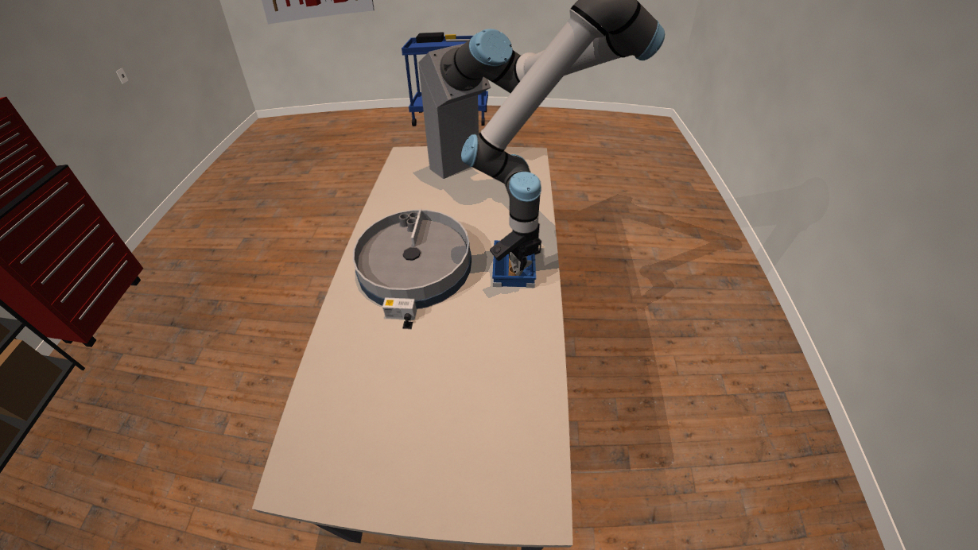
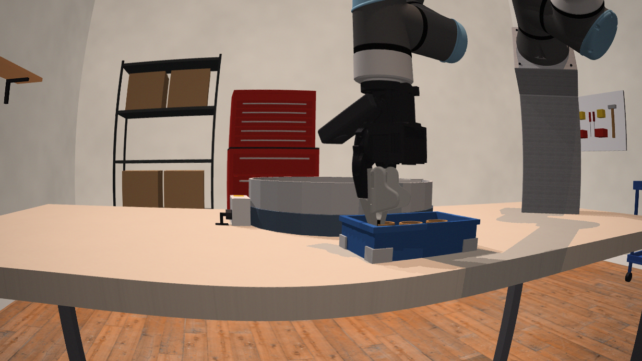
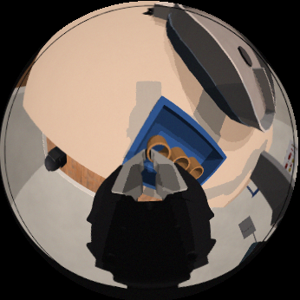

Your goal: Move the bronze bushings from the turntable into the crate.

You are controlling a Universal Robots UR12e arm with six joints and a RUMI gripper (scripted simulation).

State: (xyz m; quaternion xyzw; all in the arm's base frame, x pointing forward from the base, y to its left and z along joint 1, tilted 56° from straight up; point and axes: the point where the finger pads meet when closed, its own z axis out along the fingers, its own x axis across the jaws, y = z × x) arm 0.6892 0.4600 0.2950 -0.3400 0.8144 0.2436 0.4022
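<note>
My gripper (image 2: pixel 378 222) (image 3: pixel 147 149) is shut on the wall of a bronze bushing (image 2: pixel 388 224) (image 3: pixel 160 140). It holds that bushing upright inside the blue crate (image 1: pixel 513 280) (image 2: pixel 421 241) (image 3: pixel 164 102), with its rim near the crate's rim level; whether it touches the crate floor is hidden. Two more bronze bushings stand in a row beside it, a middle one (image 2: pixel 411 222) (image 3: pixel 179 152) and a far one (image 2: pixel 436 220) (image 3: pixel 196 161). The round grey turntable (image 1: pixel 410 275) (image 2: pixel 305 197) (image 3: pixel 204 56) carries several steel bushings (image 1: pixel 403 221) grouped at its back. No bronze bushing shows on it.
A thin divider (image 1: pixel 416 228) stands on the turntable beside the steel bushings. The turntable's raised wall is left of the crate in the top view. A white control box (image 1: pixel 399 307) (image 2: pixel 240 211) sits at its front. The arm's grey pedestal (image 1: pixel 451 129) (image 2: pixel 549 152) stands at the table's back.
</note>
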